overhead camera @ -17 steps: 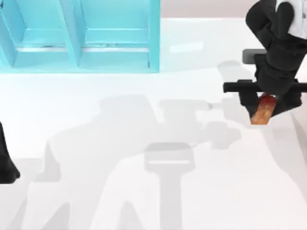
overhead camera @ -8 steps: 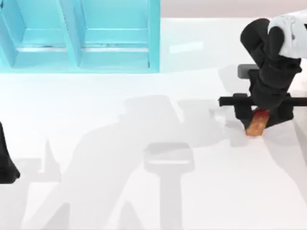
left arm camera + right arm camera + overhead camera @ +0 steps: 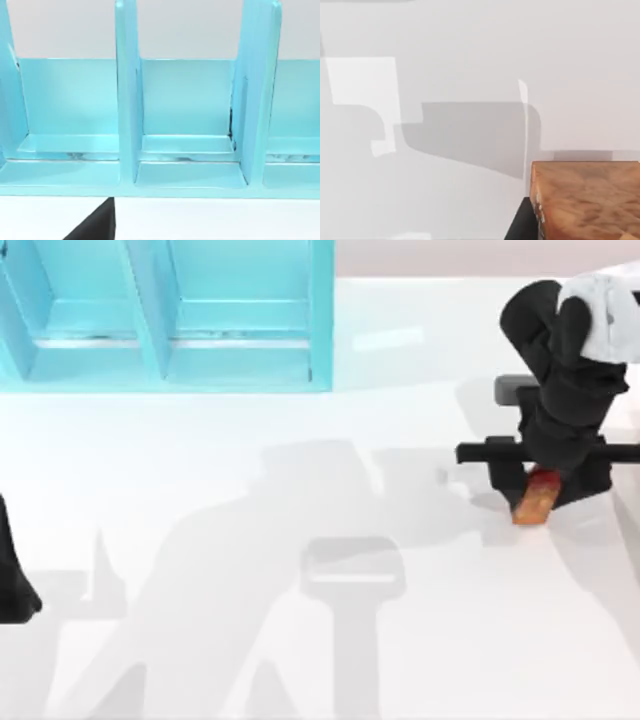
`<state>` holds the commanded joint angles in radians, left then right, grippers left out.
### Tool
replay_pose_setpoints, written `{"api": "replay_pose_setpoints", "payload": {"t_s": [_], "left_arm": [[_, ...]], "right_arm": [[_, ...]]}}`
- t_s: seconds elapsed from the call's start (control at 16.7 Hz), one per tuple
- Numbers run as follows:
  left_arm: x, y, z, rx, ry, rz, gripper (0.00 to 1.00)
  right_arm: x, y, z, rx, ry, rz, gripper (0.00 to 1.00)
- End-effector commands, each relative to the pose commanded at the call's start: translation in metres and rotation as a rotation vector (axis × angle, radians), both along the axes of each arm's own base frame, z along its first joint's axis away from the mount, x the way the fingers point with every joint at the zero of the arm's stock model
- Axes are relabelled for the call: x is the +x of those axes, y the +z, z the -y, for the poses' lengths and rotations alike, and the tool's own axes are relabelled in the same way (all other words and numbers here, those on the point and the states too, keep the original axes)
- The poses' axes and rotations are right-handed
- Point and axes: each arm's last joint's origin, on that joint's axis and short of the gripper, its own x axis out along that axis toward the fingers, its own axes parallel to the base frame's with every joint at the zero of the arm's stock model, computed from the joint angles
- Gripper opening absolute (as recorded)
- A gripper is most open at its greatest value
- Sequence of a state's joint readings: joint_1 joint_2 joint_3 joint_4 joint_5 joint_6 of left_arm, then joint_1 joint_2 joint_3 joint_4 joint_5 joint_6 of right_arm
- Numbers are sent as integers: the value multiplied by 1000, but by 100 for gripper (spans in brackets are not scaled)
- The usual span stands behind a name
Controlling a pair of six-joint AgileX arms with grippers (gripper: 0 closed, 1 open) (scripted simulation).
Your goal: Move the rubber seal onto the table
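Top view: right claw grasps the rubber seal between its fingers.

Rubber seal: upper end tucked under right gripper, fingers visible on either side of it. In right wrist view, seal cut off at frame edge. Left arm cropped at bench's left edge. Blue shelf unit cut off on top.

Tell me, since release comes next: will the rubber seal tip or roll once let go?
The rubber seal looks blocky with flat faces, so rolling seems unlikely. It hangs tilted in the right gripper, so it may topple flat. It looks small, probably light.
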<state>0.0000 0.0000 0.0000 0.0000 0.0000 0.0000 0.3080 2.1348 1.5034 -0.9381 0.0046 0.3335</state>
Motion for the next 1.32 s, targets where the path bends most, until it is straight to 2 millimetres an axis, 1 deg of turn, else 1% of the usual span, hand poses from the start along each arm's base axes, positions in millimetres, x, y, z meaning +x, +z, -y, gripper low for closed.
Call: {"api": "replay_pose_setpoints", "payload": {"t_s": [0.48, 0.54, 1.08, 1.2, 1.32], "left_arm": [[0, 0, 0, 0, 0, 0, 100], [0, 0, 0, 0, 0, 0, 100], [0, 0, 0, 0, 0, 0, 100], [0, 0, 0, 0, 0, 0, 100], [0, 0, 0, 0, 0, 0, 100]], "right_arm": [[0, 0, 0, 0, 0, 0, 98], [0, 0, 0, 0, 0, 0, 100], [0, 1, 1, 0, -2, 0, 100], [3, 10, -1, 0, -2, 1, 100], [8, 29, -2, 0, -2, 0, 100]]}}
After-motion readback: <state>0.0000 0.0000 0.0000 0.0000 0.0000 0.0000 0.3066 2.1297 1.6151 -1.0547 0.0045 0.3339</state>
